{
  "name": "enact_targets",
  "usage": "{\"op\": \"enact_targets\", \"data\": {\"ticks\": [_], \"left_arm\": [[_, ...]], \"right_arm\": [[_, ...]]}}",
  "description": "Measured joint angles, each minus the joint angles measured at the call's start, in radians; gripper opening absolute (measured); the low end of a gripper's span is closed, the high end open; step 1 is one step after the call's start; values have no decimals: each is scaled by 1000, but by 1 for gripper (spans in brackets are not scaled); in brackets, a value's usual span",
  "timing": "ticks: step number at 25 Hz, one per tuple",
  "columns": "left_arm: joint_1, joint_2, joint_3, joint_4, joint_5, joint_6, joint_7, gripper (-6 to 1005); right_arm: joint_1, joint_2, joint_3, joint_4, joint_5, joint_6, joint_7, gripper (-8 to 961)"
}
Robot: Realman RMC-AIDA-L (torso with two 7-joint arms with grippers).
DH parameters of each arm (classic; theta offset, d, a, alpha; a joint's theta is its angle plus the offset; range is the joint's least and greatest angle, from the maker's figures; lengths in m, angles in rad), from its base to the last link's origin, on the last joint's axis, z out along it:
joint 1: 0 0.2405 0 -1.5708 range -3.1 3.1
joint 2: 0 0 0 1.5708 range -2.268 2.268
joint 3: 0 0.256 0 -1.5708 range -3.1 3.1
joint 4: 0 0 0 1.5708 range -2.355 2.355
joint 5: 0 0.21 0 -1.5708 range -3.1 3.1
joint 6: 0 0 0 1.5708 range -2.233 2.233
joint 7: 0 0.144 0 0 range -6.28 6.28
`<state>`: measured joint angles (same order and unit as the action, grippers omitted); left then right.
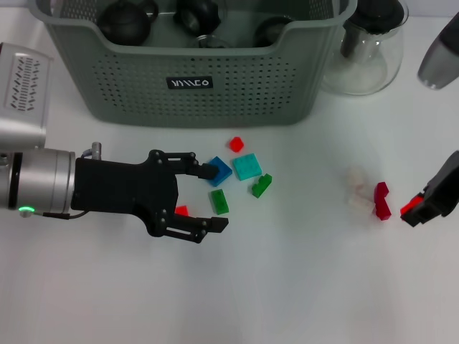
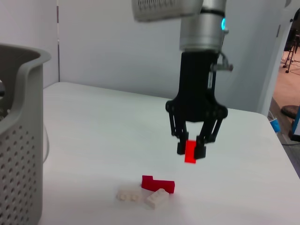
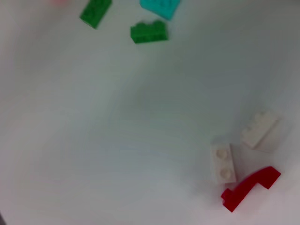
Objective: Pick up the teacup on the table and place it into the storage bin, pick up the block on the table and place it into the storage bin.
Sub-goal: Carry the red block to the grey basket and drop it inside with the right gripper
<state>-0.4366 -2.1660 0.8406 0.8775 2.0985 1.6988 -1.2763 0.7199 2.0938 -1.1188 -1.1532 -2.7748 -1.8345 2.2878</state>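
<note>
At the right edge of the head view, the right gripper (image 2: 191, 149) holds a small red block (image 2: 190, 151) pinched between its fingers, lifted clear of the desk (image 1: 301, 287). The storage bin (image 1: 193, 72) sits upper left. The left gripper (image 1: 208, 197), fingers spread, hovers over scattered bricks. The block looks light, rigid and slick; grip its flat sides.

The head view looks steeply down on the worktop (image 1: 301, 287). The left wrist view faces level across it, toward the right end effector (image 2: 191, 149). The right wrist view looks close, straight down. All three share the dark red block (image 1: 381, 201) (image 2: 158, 183) (image 3: 251, 187).
</note>
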Motion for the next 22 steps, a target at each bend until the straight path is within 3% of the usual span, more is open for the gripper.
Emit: {"op": "enact_targets", "data": {"ticks": [7,11,17,22], "left_arm": [[7,0,-1,0,0,0,0,847],[14,-1,-5,-1,22,-6,0,847],[14,-2,-12,-10,38,1,0,846],[9,0,-13,-11,40,0,0,846]], "right_arm": [[51,-6,75,-104,116,-144,18,304],[124,-28,84,-108,255,-153,78,305],[295,-60,164,-100,453,-140,165,305],[454,-79,219,-70,438,-30,205,305]]}}
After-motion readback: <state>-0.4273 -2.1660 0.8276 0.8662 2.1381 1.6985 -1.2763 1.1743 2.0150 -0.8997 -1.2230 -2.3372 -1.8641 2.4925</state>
